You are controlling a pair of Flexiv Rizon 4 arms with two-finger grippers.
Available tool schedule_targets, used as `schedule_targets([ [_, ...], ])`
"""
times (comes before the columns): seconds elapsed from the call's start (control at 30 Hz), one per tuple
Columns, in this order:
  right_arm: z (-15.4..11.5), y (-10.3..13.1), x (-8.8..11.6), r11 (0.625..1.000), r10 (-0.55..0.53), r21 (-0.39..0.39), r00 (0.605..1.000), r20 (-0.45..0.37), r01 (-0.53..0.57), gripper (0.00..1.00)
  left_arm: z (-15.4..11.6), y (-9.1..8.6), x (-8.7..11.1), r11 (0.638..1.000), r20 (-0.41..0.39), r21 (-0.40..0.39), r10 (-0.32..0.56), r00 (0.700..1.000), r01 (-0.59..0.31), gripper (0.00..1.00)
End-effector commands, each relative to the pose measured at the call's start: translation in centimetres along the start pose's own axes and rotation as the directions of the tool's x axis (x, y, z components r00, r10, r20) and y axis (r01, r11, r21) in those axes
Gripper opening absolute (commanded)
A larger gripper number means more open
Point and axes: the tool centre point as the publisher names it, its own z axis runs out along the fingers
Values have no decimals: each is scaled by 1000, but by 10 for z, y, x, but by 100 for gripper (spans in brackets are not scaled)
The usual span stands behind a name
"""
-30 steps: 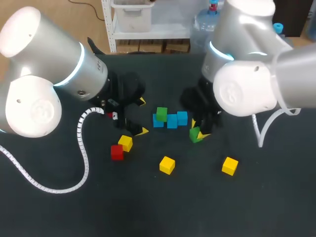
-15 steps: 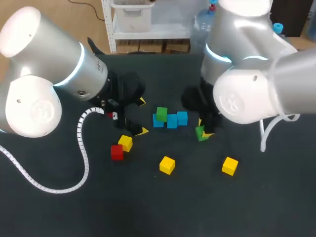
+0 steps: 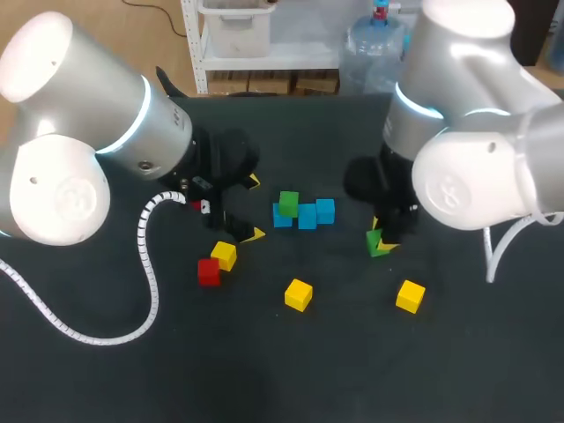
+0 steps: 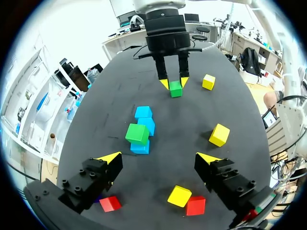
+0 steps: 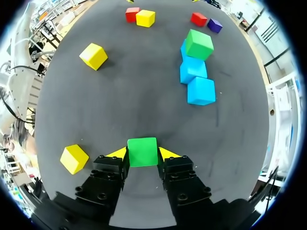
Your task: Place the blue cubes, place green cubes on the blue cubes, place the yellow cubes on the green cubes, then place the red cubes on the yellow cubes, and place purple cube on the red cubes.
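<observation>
Three blue cubes (image 3: 307,216) lie in a row at mid-table. A green cube (image 3: 288,203) sits on top of the leftmost one. My right gripper (image 3: 380,240) is shut on a second green cube (image 5: 142,151), to the right of the row. My left gripper (image 3: 254,208) stands open just left of the row, with nothing between its fingers (image 4: 110,157). Yellow cubes lie at the front left (image 3: 224,256), front middle (image 3: 299,294) and front right (image 3: 410,296). A red cube (image 3: 209,271) touches the left yellow one. A purple cube (image 5: 214,25) and another red cube (image 5: 198,19) lie past the row.
A white ribbed cable (image 3: 145,264) from my left arm loops across the table's left side. The dark tabletop (image 3: 352,352) stretches bare along the front, beyond the loose yellow cubes.
My right arm has carried the green cube to the right and slightly toward the front, away from the blue row. The left arm has kept still.
</observation>
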Motion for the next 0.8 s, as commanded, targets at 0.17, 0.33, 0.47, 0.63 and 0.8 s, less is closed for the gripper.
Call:
schedule_targets([
  [0.17,-6,-1,-1,999,8,30,1000,28,-9,100,0,0,2,1000,6,1,3,1000,-3,100],
  [0.33,-18,-16,-16,998,-10,60,998,58,6,100,0,0,2,1000,6,1,3,1000,-3,100],
  [0.47,-24,-36,-36,997,-35,72,997,72,30,100,0,0,2,1000,6,1,3,1000,-3,100],
  [0.63,-19,-55,-56,997,-63,54,994,84,59,100,0,0,2,1000,6,1,3,1000,-3,100],
  [0.8,-8,-67,-66,998,-66,8,993,93,65,100,0,0,2,1000,6,1,3,1000,-3,100],
])
